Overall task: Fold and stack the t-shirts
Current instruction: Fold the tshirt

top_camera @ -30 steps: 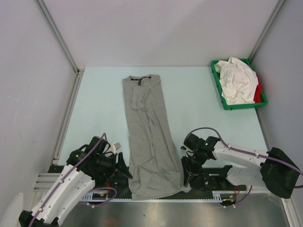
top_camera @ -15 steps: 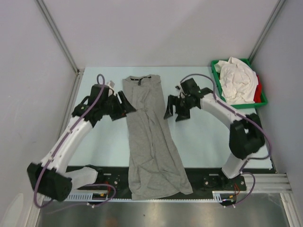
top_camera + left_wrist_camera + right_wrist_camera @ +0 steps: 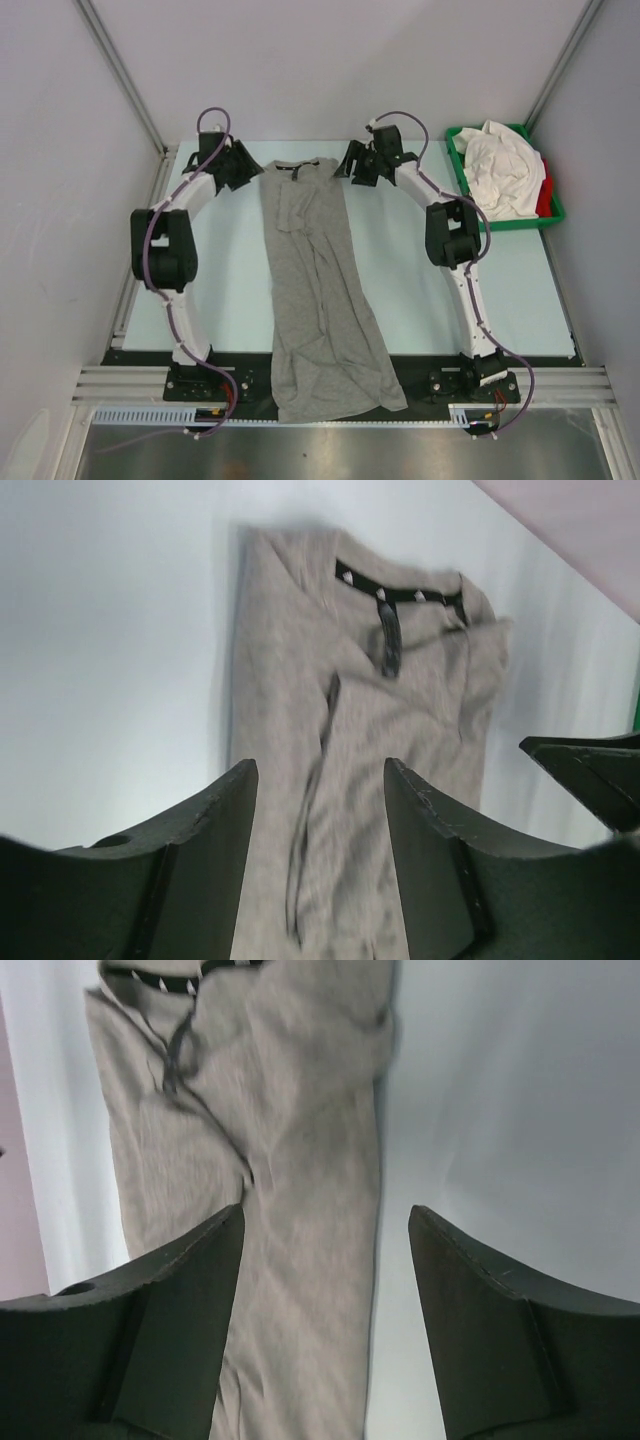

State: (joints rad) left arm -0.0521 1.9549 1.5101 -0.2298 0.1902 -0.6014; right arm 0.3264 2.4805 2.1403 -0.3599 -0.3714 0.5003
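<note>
Overhead, from the top external view: grey t-shirt (image 3: pixel 322 290), folded into a long narrow strip, lies on the pale tabletop (image 3: pixel 430 290) with its collar far and its hem at the near edge. Left arm (image 3: pixel 165 245) extends to the far end, with the left jaws just left of the collar. Right arm (image 3: pixel 450 230) likewise, with the right jaws just right of the collar. Green tray (image 3: pixel 515 225), far right, holds white t-shirts (image 3: pixel 500 170) and a red t-shirt (image 3: pixel 544 195).

Left wrist view: left jaws parted, nothing between the fingers (image 3: pixel 200 850). Collar with dark neck label (image 3: pixel 388 640) lies beyond them, blurred.

Right wrist view: right jaws spread wide, gripping nothing. The fingers (image 3: pixel 170 1320) frame the shirt's right edge and bare tabletop.
</note>
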